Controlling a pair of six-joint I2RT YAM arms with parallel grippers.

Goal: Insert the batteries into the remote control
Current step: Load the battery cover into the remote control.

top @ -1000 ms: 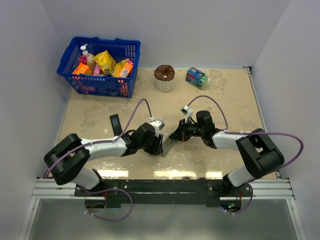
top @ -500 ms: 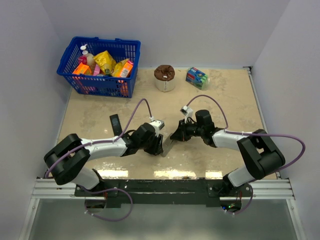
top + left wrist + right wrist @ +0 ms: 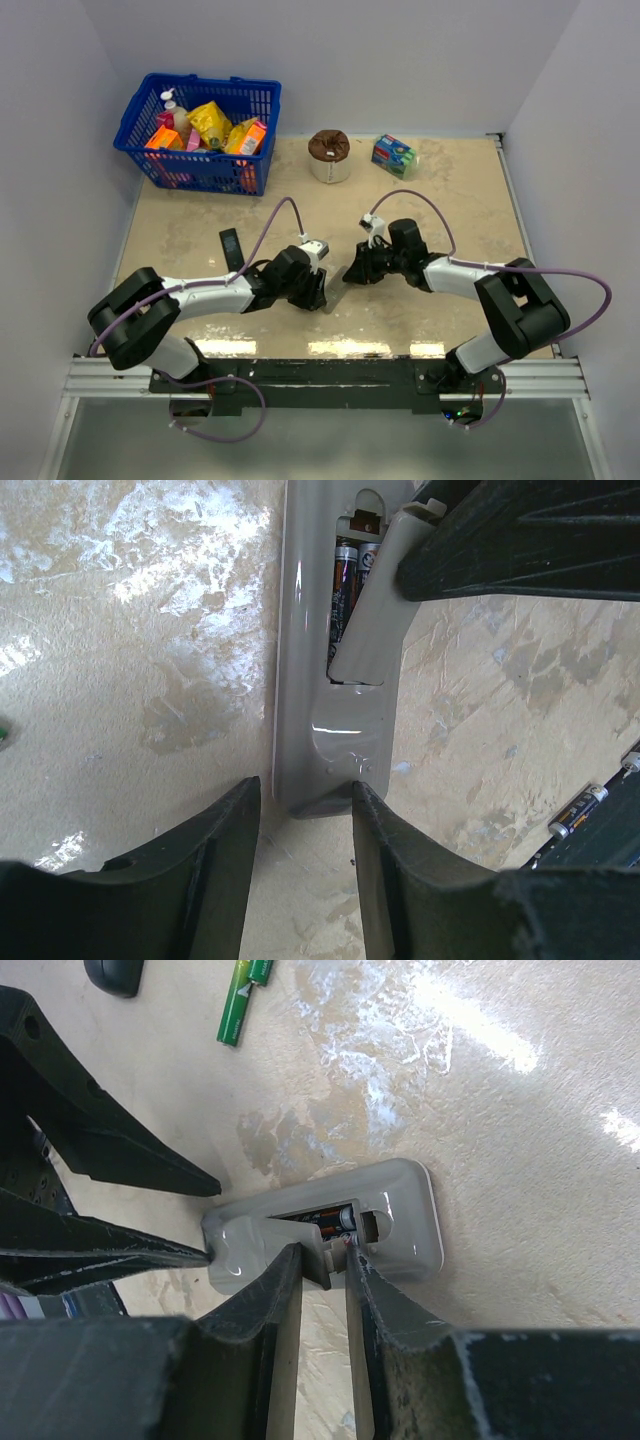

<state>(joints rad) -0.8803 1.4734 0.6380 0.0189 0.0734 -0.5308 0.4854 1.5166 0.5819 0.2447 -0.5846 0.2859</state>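
The remote control [image 3: 330, 700] lies face down, grey back up, its battery bay open. Two dark batteries [image 3: 348, 575] sit side by side in the bay. My right gripper [image 3: 322, 1260] is opening at the grey battery cover [image 3: 318, 1252], which lies tilted over the bay; the same cover [image 3: 368, 610] shows in the left wrist view. My left gripper [image 3: 305, 795] is open, its fingertips at the remote's near end: the right one touches it, the left one stands just off the edge. A loose battery [image 3: 578, 812] lies on the table to the right. In the top view both grippers [image 3: 318, 290] [image 3: 352, 272] meet mid-table.
A slim black remote [image 3: 231, 248] lies behind the left arm. A green stick-like piece [image 3: 240, 1000] lies beyond the remote. At the back stand a blue basket [image 3: 258, 150] of packets, a brown-topped roll [image 3: 329, 155] and a green-blue pack [image 3: 395, 155].
My right gripper has opened a little and shifted slightly down. The left arm has stayed put.
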